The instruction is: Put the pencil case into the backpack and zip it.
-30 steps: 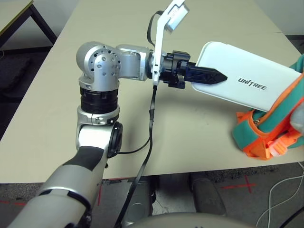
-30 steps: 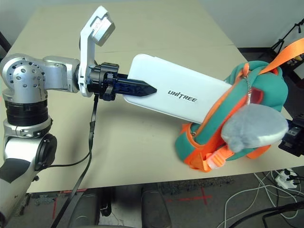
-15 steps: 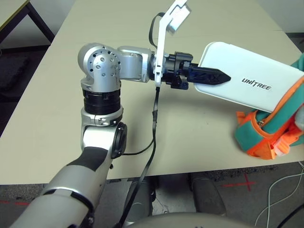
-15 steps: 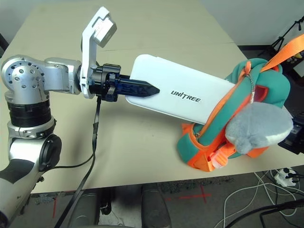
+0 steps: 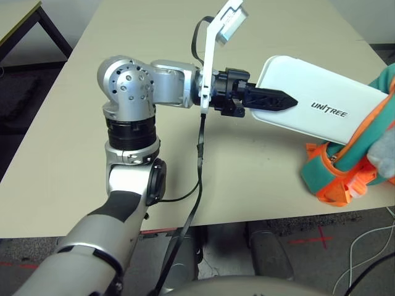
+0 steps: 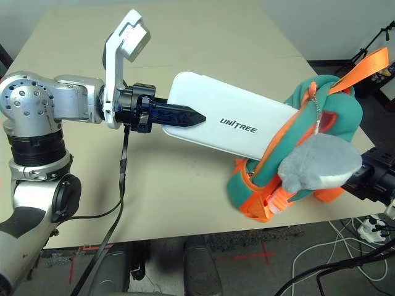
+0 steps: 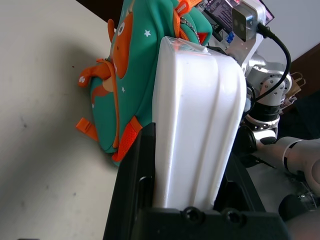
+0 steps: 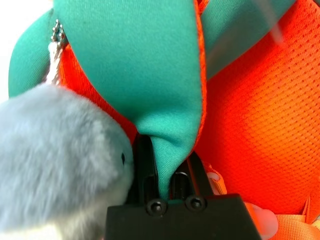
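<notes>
1. Pencil case [image 6: 231, 123] held above the table [image 5: 74, 142], far end entering the backpack [image 6: 336, 120].
2. Left gripper [image 5: 271, 98] clamped on its near end.
3. Right gripper [image 8: 167, 170] pinching teal backpack fabric, apparently the opening's edge.
4. Plush shark [image 6: 318, 163] hanging alongside.

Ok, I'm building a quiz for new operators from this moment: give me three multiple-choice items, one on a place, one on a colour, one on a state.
1. Where is the far end of the pencil case?
A. flat on the table
B. inside the opening of the backpack
C. on the floor

2. What colour is the plush toy on the backpack?
A. grey
B. yellow
C. black

3. What is the left tool doing?
A. hanging open
B. gripping a strap
C. gripping the pencil case

Answers: 1 B, its far end sits between the teal edges of the opening; 2 A, grey fur shows beside the orange panel; 3 C, the black fingers clamp the white case.
</notes>
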Robot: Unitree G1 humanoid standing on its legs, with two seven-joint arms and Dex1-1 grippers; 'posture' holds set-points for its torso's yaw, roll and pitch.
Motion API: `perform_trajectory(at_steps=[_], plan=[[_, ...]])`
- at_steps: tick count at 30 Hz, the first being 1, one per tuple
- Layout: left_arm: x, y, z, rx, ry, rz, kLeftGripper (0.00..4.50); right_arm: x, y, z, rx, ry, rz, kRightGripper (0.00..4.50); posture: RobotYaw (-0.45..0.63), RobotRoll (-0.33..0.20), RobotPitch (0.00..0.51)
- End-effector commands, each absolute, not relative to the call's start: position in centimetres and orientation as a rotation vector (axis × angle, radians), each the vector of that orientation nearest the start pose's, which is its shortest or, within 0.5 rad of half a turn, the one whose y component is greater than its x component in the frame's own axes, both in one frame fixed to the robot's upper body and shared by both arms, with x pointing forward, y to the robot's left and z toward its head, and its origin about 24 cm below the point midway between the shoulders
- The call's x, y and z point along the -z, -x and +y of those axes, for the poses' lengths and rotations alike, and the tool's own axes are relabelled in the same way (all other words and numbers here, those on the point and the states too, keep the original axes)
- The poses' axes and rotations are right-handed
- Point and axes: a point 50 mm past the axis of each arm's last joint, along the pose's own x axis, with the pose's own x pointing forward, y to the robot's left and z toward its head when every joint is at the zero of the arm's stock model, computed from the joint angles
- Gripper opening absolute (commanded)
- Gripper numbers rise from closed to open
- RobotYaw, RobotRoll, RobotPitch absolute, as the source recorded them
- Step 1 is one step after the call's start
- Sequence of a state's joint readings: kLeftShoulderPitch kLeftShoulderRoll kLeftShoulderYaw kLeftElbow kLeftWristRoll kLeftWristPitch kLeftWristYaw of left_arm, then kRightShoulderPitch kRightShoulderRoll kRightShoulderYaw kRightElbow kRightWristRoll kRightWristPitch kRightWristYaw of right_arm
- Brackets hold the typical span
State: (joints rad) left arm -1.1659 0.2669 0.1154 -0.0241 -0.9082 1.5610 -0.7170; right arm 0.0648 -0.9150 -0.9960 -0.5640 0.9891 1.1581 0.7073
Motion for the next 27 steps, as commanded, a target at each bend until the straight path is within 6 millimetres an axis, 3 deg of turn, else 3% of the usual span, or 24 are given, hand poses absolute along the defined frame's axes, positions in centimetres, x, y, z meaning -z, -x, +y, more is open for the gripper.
perform_trajectory(at_steps=[1,14,20,27], plan=[[-30.3,-27.4,5.6,1.652,0.188,0.342,1.36,-24.2,-16.3,-28.4,-0.526,0.08,0.125,0.02,-0.2,0.0,0.093],[-31.8,-29.4,7.7,1.601,0.19,0.372,1.36,-22.8,-15.7,-27.1,-0.437,0.05,0.028,0.02,-0.28,0.0,0.079],[-31.9,-30.0,9.2,1.568,0.168,0.368,1.36,-22.9,-16.6,-28.2,-0.331,0.077,-0.002,0.02,-0.28,0.0,0.079],[-30.7,-29.8,9.1,1.583,0.174,0.385,1.36,-23.6,-17.9,-27.9,-0.379,0.088,-0.017,0.02,-0.24,0.0,0.086]])
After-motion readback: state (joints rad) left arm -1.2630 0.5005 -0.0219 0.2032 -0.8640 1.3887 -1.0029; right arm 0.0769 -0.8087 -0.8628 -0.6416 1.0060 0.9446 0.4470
